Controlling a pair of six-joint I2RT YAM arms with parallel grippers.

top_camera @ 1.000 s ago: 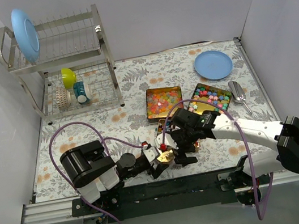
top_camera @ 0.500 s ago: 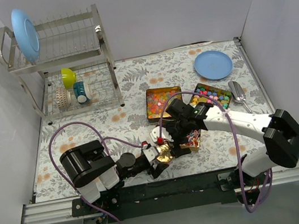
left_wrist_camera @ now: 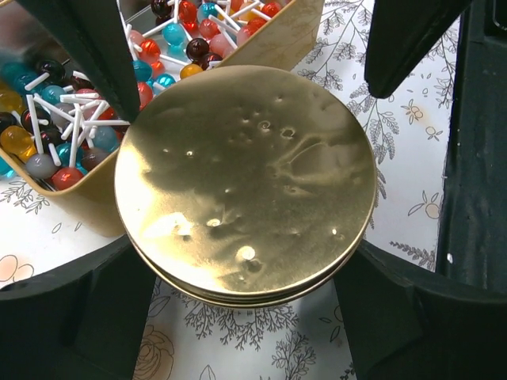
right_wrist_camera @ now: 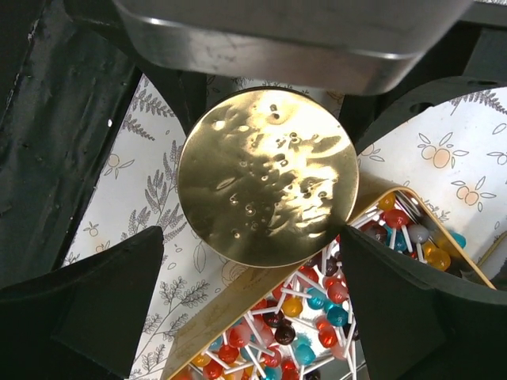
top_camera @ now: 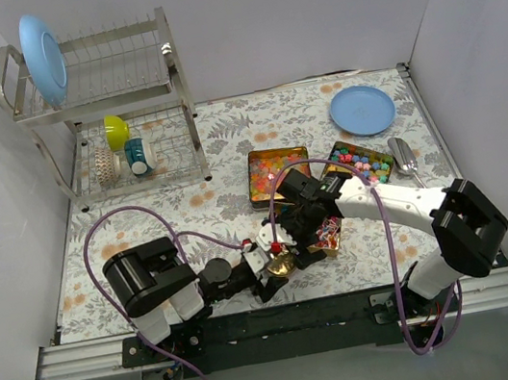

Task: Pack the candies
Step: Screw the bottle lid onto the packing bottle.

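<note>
My left gripper (top_camera: pixel 272 265) is shut on the round gold lid (left_wrist_camera: pixel 245 186), its fingers (left_wrist_camera: pixel 71 317) pressing the rim on both sides, low over the table. My right gripper (top_camera: pixel 290 215) is open and empty, its jaws spread wide on either side of the same lid (right_wrist_camera: pixel 268 176). Under it a gold tin (right_wrist_camera: pixel 238 305) holds red, blue and orange candies on white sticks (right_wrist_camera: pixel 317 317); these also show in the left wrist view (left_wrist_camera: pixel 55 119). Farther back are a tin of orange-pink gummies (top_camera: pixel 278 171) and a tin of chunky coloured candies (top_camera: pixel 360 162).
A two-tier dish rack (top_camera: pixel 113 106) stands at the back left with a blue plate (top_camera: pixel 44 59), a yellow cup (top_camera: pixel 116 130) and a mug. Another blue plate (top_camera: pixel 362 109) and a metal spoon (top_camera: pixel 403 157) lie at the back right. Walls close in three sides.
My right gripper has swung back and to the left a little, staying at the round lid. My left gripper has kept still with the lid.
</note>
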